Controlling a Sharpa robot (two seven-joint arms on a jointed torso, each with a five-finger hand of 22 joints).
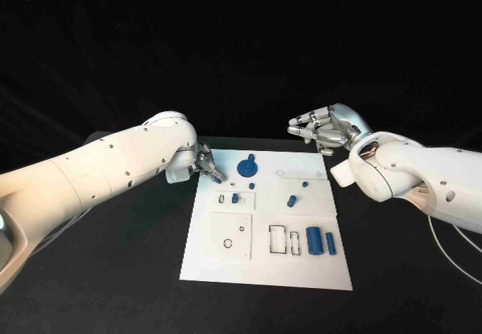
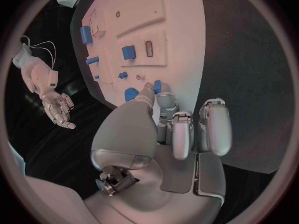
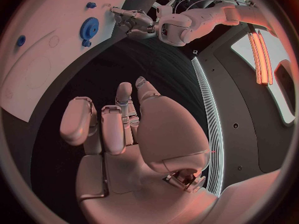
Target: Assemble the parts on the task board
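Note:
The white task board (image 1: 266,268) lies mid-table. At its far left corner my left hand (image 1: 204,165) pinches a small blue part (image 1: 217,179) between thumb and a fingertip; the left wrist view shows this part (image 2: 157,86) at the fingertips of the left hand (image 2: 168,129). A blue gear (image 1: 247,168) sits just beside it on the board. My right hand (image 1: 320,129) hovers over the board's far right edge, fingers loosely spread and holding nothing, as the right wrist view of that hand (image 3: 124,129) confirms.
Small blue pegs (image 1: 291,201) stand in the board's middle rows, and two blue cylinders (image 1: 320,241) lie at its near right next to empty rectangular slots (image 1: 285,239). A thin white cable (image 1: 452,240) trails over the black table on the right.

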